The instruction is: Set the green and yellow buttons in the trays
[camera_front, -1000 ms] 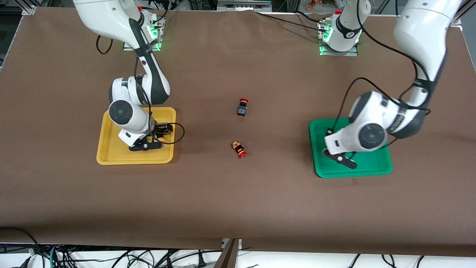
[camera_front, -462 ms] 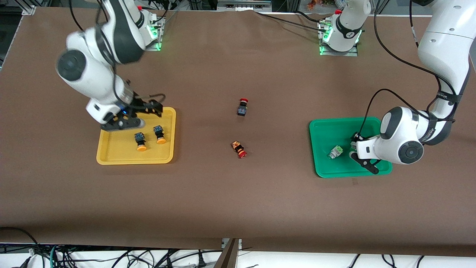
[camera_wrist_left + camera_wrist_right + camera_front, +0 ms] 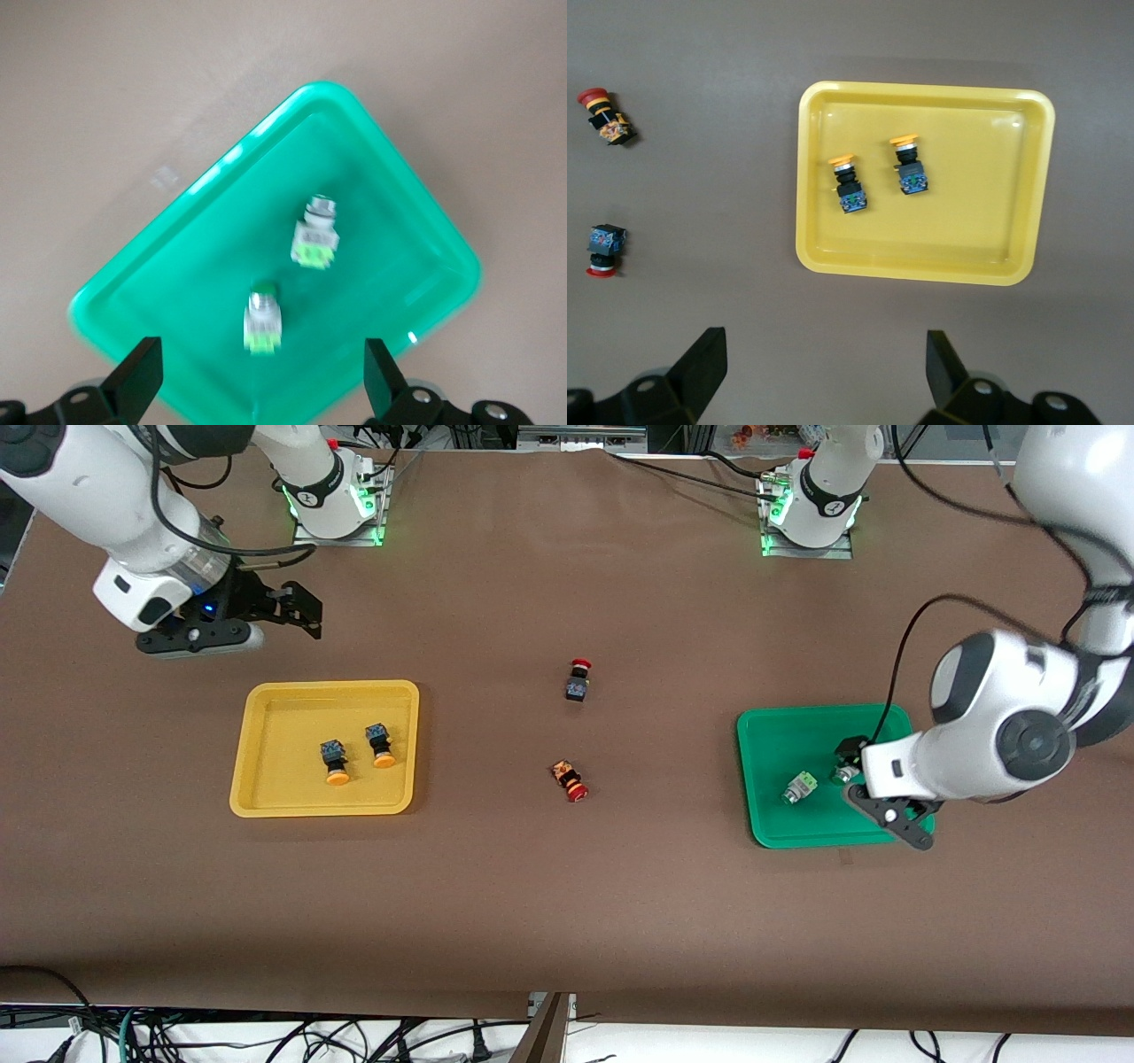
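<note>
**A:** Grippers, quick.

**B:** I see the left gripper (image 3: 890, 815) spread wide and empty over the green tray (image 3: 771, 731), at the corner nearest the front camera on the left arm's end. The right gripper (image 3: 257, 624) is also spread and empty, over bare table just farther from the front camera than the yellow tray (image 3: 266, 797).

**A:** Buttons?

**B:** Two green buttons (image 3: 314, 235) (image 3: 262, 320) lie on their sides in the green tray, near each other, not touching. Two yellow buttons (image 3: 335, 762) (image 3: 381, 745) lie side by side in the yellow tray, caps toward the front camera.

**A:** Leftovers?

**B:** Two red buttons (image 3: 578, 678) (image 3: 570, 779) sit mid-table between the trays. Wrong colour, so I judge they belong there.

**A:** Status?

**B:** Sorting looks done to me; nothing needs gripping, which fits the open fingers.
</note>
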Robot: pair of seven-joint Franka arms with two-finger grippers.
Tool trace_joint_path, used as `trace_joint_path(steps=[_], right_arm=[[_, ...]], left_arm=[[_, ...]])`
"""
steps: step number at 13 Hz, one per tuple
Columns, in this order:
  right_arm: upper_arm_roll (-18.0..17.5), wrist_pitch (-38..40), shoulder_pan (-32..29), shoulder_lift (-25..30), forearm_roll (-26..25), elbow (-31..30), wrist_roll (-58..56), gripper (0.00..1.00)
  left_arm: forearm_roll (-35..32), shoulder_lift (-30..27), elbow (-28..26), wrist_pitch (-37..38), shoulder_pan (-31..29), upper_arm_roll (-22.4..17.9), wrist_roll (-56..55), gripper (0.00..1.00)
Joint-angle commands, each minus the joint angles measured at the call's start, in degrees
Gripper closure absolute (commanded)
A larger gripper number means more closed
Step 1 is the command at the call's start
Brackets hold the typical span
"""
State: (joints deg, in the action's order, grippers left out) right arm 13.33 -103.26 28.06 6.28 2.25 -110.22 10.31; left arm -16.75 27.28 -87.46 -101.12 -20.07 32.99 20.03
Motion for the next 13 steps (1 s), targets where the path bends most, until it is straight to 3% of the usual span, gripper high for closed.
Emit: trace_joint_path(steps=[1,2,4,5,7,9,13], right_arm=[[-11.87,2.26,-13.15,-0.3,-0.85,2.8,0.07,0.01],[-15.23,3.14,-16.6,-0.47,-0.85,3.6,0.07,0.01],[-15.7,3.32,-16.98,-0.48,-0.85,4.22,-0.37,0.01],[-15.79,3.5,-16.98,-0.56,-0.85,4.57,-0.64,0.01],[-15.88,4.29,-16.98,-0.65,-0.85,4.66,-0.46,0.01],[-16.05,4.29,-16.98,-0.91,-0.93,4.84,-0.55,0.01],[-16.05,5.6,-16.98,-1.44,-1.02,6.42,-0.64,0.01]], left_arm=[[3.11,-7.82,3.08,9.25,1.42,0.67,-5.77,0.0],[6.09,-12.9,2.05,10.84,3.44,-1.5,-8.58,0.0],[13.47,-22.4,-2.34,11.83,14.64,-17.79,-12.28,0.0],[15.41,-24.44,-4.19,11.65,18.88,-24.22,-14.47,0.0],[15.52,-27.87,-9.97,6.76,25.84,-33.39,-15.81,0.0],[17.54,-30.08,-15.7,2.08,24.39,-34.4,-15.03,0.0],[17.37,-29.3,-14.49,3.03,24.11,-34.22,-15.29,0.0]])
